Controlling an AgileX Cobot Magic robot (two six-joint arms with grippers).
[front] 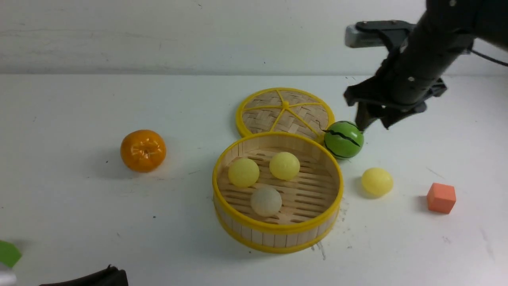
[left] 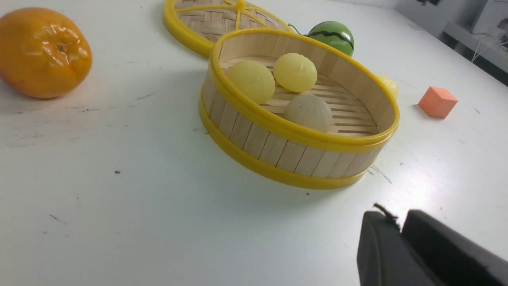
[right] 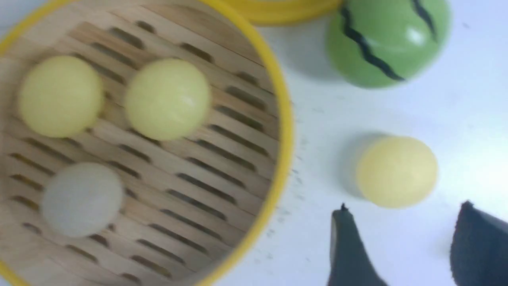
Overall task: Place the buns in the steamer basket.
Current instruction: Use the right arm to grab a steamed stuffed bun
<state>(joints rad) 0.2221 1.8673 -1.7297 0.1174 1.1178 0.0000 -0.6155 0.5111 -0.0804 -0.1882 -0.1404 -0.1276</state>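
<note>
Right gripper (front: 375,126): fingers spread apart, nothing between them. It hangs over the far right part of the white table (front: 79,222), above the loose yellow bun.

Left gripper (left: 401,242): low by the near left corner, fingers pressed together, holding nothing.

Steamer basket (front: 278,234): middle of the table, nearer my edge. Three buns are inside: two yellow buns (front: 243,172) (front: 284,165) side by side at the far part of the floor, and the cream bun (front: 266,201) nearer me.

Loose yellow bun (front: 377,181): on the bare table just right of the basket, apart from its rim.

Around it:
- The watermelon ball sits on the far side of the loose bun, just beside the basket's rim and the woven lid (front: 285,111).
- The lid lies flat behind the basket.
- An orange-red cube (front: 441,197) lies further toward the right edge.
- The orange (front: 143,150) is well apart, toward the left edge.
</note>
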